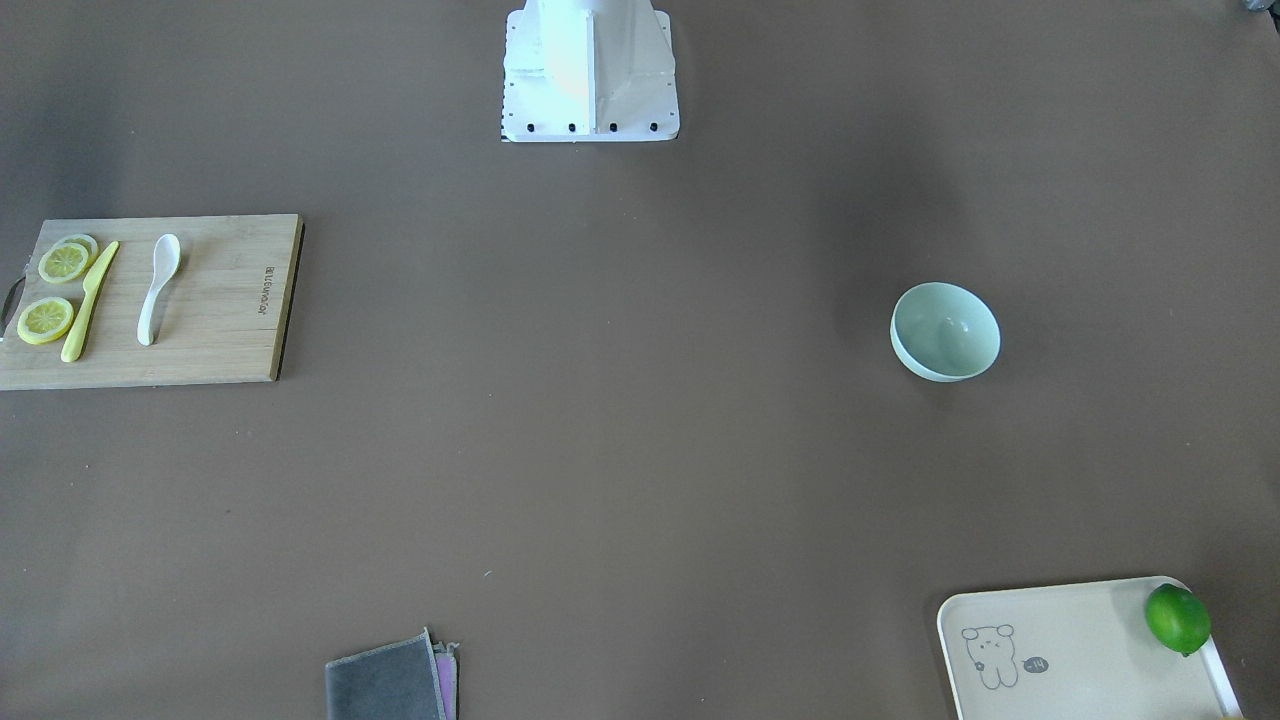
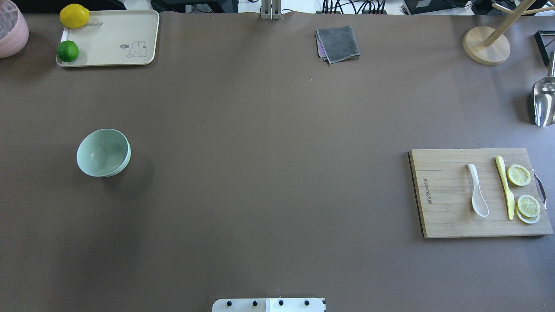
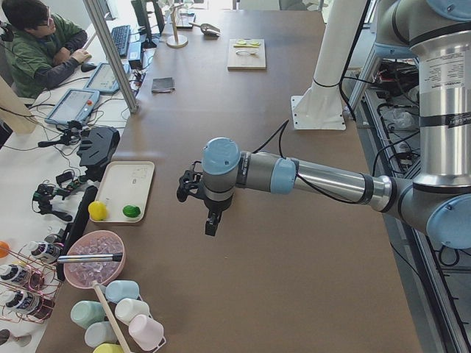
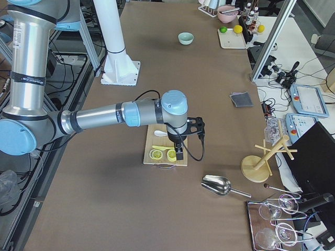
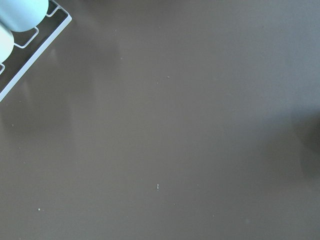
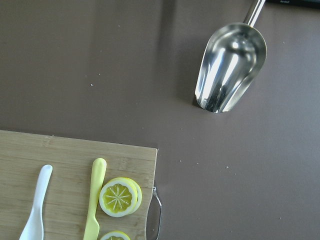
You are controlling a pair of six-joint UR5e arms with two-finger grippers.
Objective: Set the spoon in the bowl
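Note:
The white spoon (image 1: 158, 285) lies on a wooden cutting board (image 1: 225, 335), next to a yellow knife (image 1: 90, 300); it also shows in the overhead view (image 2: 477, 190) and the right wrist view (image 6: 35, 212). The mint-green bowl (image 1: 945, 330) stands upright and empty on the table's other half (image 2: 104, 152). My right gripper (image 4: 179, 153) hangs above the board's end by the lemon slices; I cannot tell if it is open or shut. My left gripper (image 3: 211, 224) hangs above bare table; I cannot tell its state. Neither gripper shows in the overhead or front views.
Lemon slices (image 2: 518, 175) lie beside the knife. A cream tray (image 2: 112, 34) holds a lime (image 2: 67, 50) and a lemon (image 2: 74, 15). A grey cloth (image 2: 338, 43), a metal scoop (image 2: 544, 102), a wooden stand (image 2: 485, 45) and a pink bowl (image 2: 11, 28) line the far edge.

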